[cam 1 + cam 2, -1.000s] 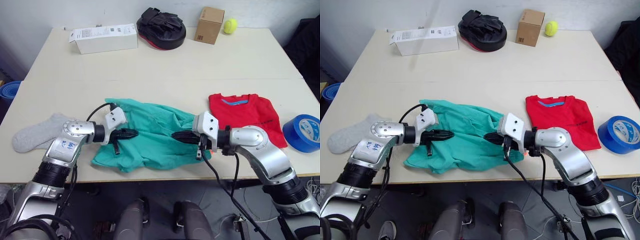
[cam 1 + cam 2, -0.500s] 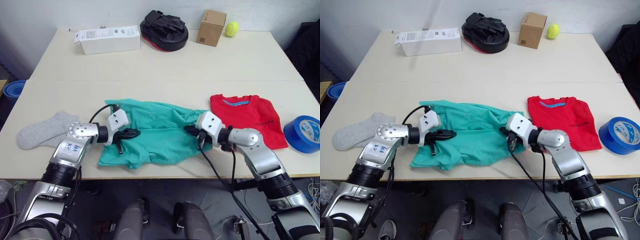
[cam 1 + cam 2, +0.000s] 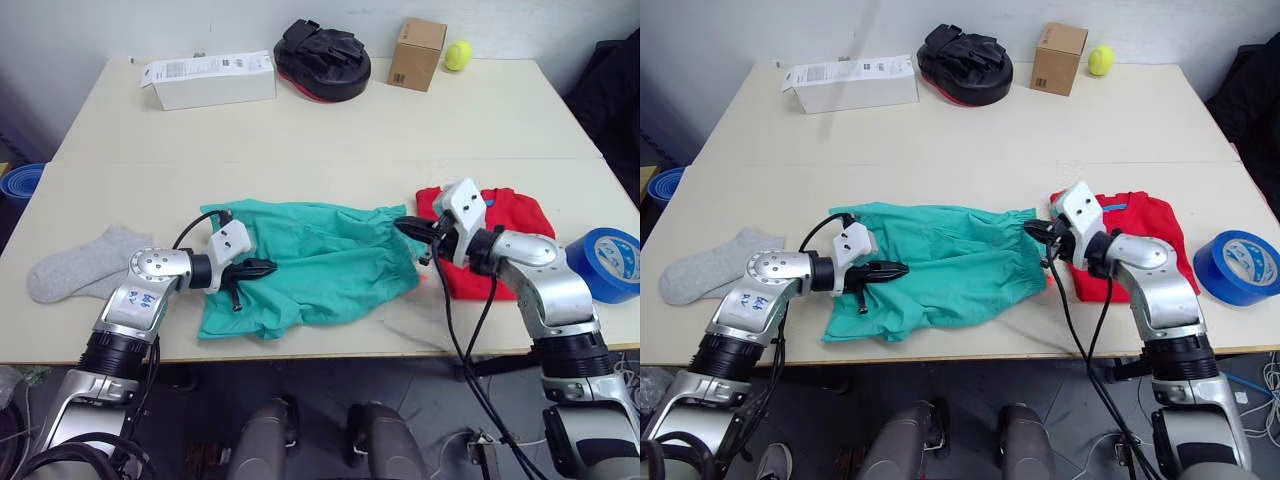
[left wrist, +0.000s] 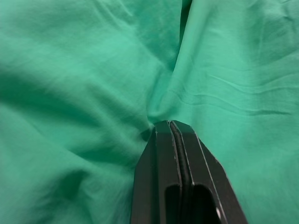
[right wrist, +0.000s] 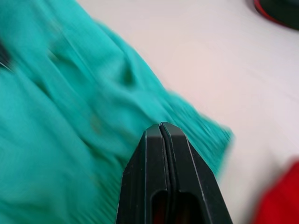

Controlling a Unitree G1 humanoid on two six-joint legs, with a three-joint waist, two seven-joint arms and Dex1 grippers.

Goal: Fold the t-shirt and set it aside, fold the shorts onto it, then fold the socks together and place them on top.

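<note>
Print on white box [image 3: 208,78] unreadable

Shorts [image 3: 320,270]: soft matt teal cloth, creased. T-shirt [image 3: 500,250]: matt red cloth. Sock [image 3: 75,265]: grey knit, probably. Table [image 3: 330,130]: smooth matt cream surface.

Worktop [image 3: 330,130]: shorts [image 3: 320,265] centre front; socks [image 3: 85,262] left; t-shirt [image 3: 505,225] right, tape roll [image 3: 608,265] beyond; boxes [image 3: 208,78], ball [image 3: 459,54] at back.
</note>
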